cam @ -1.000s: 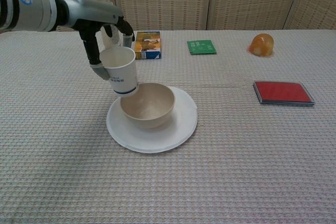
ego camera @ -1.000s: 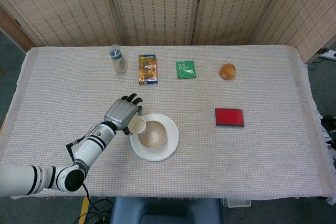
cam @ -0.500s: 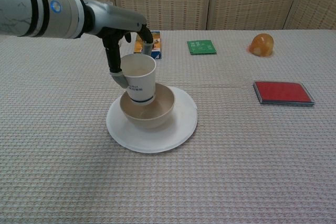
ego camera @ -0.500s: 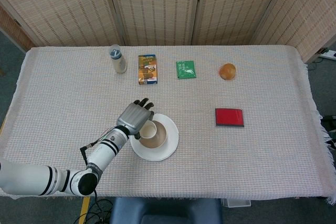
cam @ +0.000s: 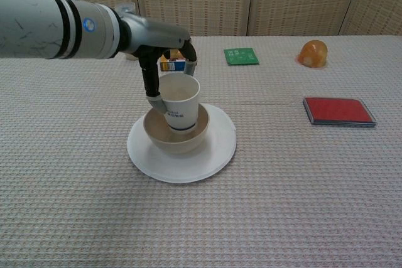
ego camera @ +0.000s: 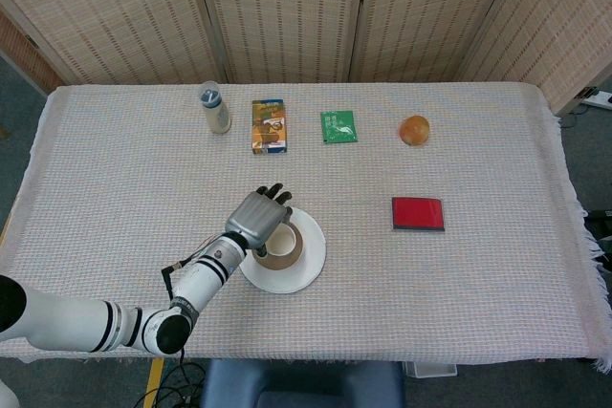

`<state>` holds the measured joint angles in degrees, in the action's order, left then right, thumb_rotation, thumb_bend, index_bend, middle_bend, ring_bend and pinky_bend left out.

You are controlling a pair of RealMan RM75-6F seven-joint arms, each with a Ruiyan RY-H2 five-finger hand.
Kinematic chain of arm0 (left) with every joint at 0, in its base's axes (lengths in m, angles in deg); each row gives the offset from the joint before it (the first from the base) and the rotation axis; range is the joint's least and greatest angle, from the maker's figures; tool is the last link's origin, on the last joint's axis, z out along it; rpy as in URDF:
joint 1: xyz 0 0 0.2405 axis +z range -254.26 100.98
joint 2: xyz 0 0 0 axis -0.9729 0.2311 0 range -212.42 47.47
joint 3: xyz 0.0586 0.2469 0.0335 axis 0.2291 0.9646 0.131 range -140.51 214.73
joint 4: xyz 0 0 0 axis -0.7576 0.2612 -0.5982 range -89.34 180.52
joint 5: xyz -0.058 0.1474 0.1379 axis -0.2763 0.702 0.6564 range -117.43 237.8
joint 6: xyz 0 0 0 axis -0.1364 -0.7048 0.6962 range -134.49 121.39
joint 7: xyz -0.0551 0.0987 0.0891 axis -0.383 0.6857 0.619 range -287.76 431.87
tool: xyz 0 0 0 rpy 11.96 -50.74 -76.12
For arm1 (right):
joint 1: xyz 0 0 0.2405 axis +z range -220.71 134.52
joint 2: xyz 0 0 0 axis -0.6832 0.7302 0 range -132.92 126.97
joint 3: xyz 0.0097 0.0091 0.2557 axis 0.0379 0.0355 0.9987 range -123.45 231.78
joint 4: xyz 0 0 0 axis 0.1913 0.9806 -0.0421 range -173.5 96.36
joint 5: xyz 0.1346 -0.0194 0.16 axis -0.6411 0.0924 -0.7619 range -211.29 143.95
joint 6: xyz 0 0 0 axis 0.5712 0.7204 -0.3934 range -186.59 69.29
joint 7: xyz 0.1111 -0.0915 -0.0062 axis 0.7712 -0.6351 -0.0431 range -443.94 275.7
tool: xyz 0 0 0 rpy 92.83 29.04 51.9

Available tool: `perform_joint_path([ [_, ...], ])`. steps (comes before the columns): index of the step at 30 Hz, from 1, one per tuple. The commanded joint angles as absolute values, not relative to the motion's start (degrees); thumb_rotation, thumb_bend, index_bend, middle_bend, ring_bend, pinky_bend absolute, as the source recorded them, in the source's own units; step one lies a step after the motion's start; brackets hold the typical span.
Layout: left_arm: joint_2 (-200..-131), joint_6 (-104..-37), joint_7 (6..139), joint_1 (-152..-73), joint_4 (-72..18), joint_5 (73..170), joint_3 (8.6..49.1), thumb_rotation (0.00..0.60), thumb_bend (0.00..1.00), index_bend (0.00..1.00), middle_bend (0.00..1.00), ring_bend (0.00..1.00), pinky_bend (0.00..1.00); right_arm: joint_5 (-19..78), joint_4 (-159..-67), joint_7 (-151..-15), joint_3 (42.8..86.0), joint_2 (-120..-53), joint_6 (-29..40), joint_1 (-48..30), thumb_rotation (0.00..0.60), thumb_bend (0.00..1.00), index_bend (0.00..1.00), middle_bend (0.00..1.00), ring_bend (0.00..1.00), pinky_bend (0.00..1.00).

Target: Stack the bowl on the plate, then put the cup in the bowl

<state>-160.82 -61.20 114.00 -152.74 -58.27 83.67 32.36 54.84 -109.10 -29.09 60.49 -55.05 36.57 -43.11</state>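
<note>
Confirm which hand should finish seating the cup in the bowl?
Left. The left hand already grips the cup, whose base is still held up near the rim of the bowl on the plate. It probably only needs to lower and open its fingers. The right hand is out of view.

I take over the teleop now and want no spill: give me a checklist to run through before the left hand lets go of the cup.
1. Bowl sits on the plate: ok.
2. Cup is upright, its base inside the bowl: ok.
3. Cup base rests on the bowl's bottom: not yet, it is still held up near the rim.
4. Left hand grips the cup: ok, fingers on its side.
5. Room to lift the hand away: ok, the orange box stands well behind.
6. Right hand out of the way: ok, not in either view.
</note>
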Motion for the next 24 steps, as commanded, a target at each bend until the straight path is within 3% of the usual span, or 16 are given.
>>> perform_joint_path([
  [1, -161.5, -60.3, 113.7, -152.4, -57.0, 84.4, 33.0, 0.600, 0.11, 0.47, 0.16, 0.00, 0.20, 54.9, -109.2, -29.2, 60.4, -55.0, 36.9, -43.3, 0.600, 0.22, 0.00, 0.06, 0.00, 0.00],
  [17, -163.6, -56.7, 109.9, -149.5, -52.3, 89.1, 34.6, 0.600, 0.11, 0.46, 0.16, 0.00, 0.20, 55.7, -110.1, -30.2, 60.0, -54.7, 38.6, -44.2, 0.600, 0.22, 0.00, 0.06, 0.00, 0.00],
  [24, -165.4, -54.8, 108.5, -149.3, -49.0, 91.1, 34.3, 0.600, 0.11, 0.39, 0.16, 0.00, 0.20, 55.4, -109.7, -29.4, 60.1, -54.8, 39.1, -44.5, 0.600, 0.22, 0.00, 0.06, 0.00, 0.00],
])
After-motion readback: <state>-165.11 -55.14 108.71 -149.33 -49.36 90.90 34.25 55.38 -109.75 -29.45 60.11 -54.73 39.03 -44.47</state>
